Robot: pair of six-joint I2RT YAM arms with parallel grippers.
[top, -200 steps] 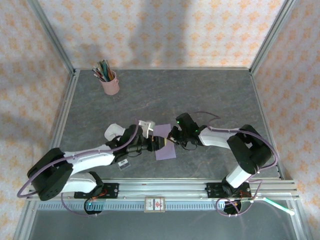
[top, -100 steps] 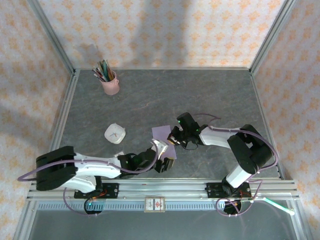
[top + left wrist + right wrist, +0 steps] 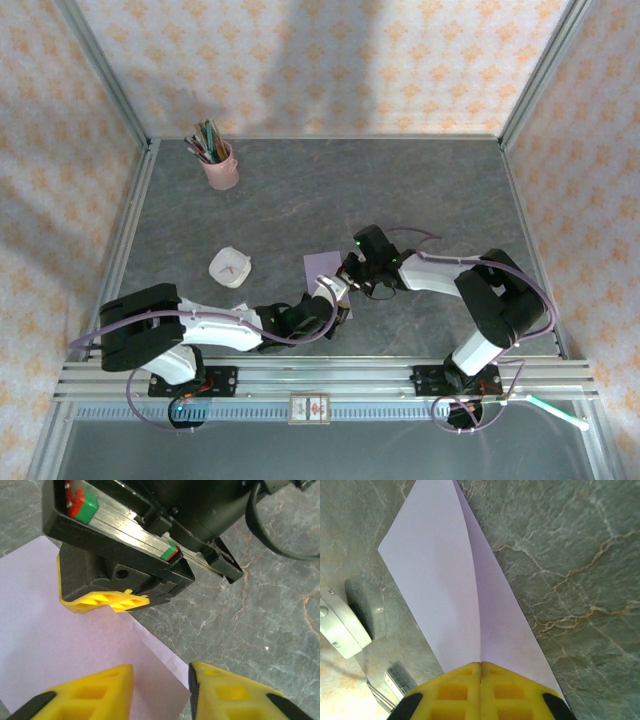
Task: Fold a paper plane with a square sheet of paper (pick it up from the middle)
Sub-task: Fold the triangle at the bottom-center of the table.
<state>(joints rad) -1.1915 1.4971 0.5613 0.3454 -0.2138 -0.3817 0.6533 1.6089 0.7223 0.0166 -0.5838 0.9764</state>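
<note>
A: Where does the square sheet of paper (image 3: 322,268) sit?

B: Near the middle of the worktop (image 3: 430,190), somewhat nearer its near edge than its far one, between the two arms. The right gripper (image 3: 480,667) has its fingers pressed together on one end of the sheet. A crease runs away from that pinch with a flap on either side.

A: And the left gripper (image 3: 161,672)?

B: It is close beside the right one. Its fingers stand a little apart, with a corner of the sheet lying in the gap, and they do not look clamped on it.

A: How would the paper handle?

B: Probably very light, thin and limp. It would sag from a single pinch, slide easily on the surface, and keep any stray crease for good. A hard pull between the two arms could tear it. The safest hold is likely along the crease, where the paper is doubled and a little stiffer, with a light pinch.

A: And the surface, the room?

B: The worktop is dark grey with stone veining, flat, and seemingly smooth, so a flat edge would be hard to get a finger under. A pink cup of pens (image 3: 220,165) stands near the far left corner. A small white round object (image 3: 230,267) lies to the left of the sheet. Both are apart from the sheet. Patterned walls (image 3: 300,60) close in three sides, and a metal rail (image 3: 340,372) runs along the near edge.
</note>
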